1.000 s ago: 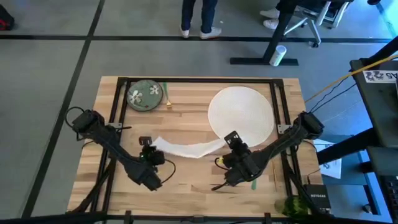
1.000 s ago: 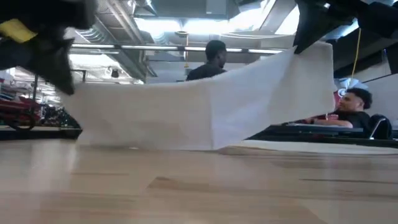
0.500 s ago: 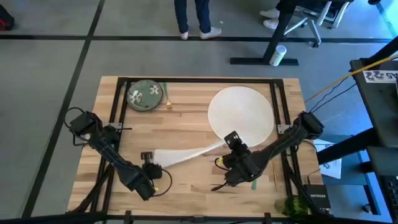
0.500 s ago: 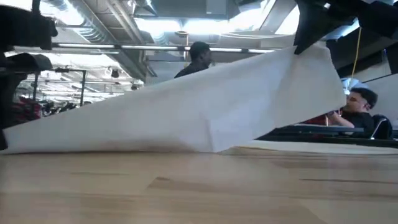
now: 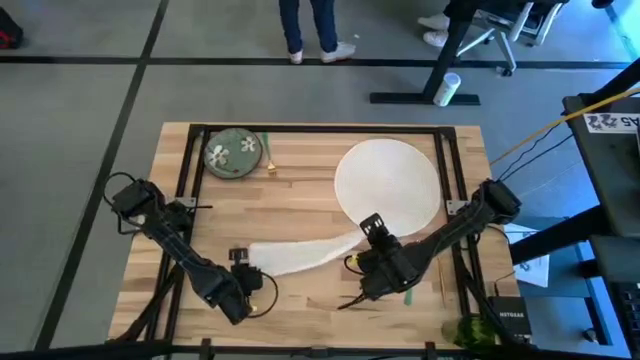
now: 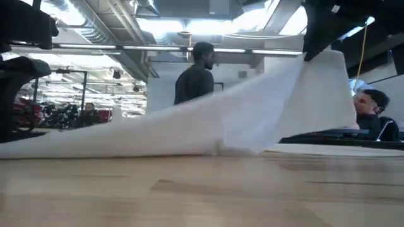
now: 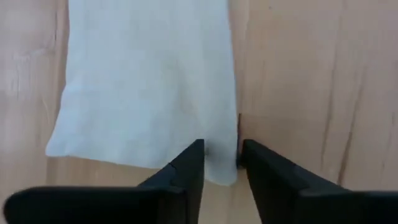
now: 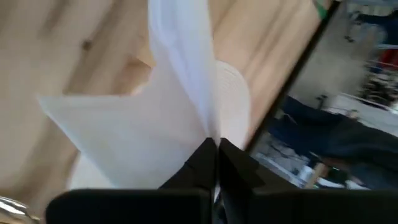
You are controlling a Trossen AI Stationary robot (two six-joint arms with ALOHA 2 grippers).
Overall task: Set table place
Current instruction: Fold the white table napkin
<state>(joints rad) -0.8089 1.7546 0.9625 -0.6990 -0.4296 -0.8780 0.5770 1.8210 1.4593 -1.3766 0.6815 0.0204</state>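
A white napkin stretches across the wooden table between my two grippers. Its left end lies flat on the wood, and its right end rises to my right gripper, which is shut on it just near of the large white plate. My left gripper stands low over the napkin's left end. Its fingers are a little open, one on either side of the napkin's corner. The green flowered dish sits at the far left with a gold fork beside it. My right gripper pinches the napkin's right end between its two shut fingers, apparently gathered in a fold. That end is held up clear of the table, and the cloth slopes down from it to the left end lying on the wood.
Gold cutlery with a green handle lies on the table under my right arm, near the front edge. Black frame bars run along the table's left, right and far sides. People stand and sit in the room beyond the table.
My left gripper has moved down and toward the table's near edge. The napkin's left end, held up a second ago, has come down and now lies flat on the wood. My right gripper has stayed where it was, keeping the right end raised.
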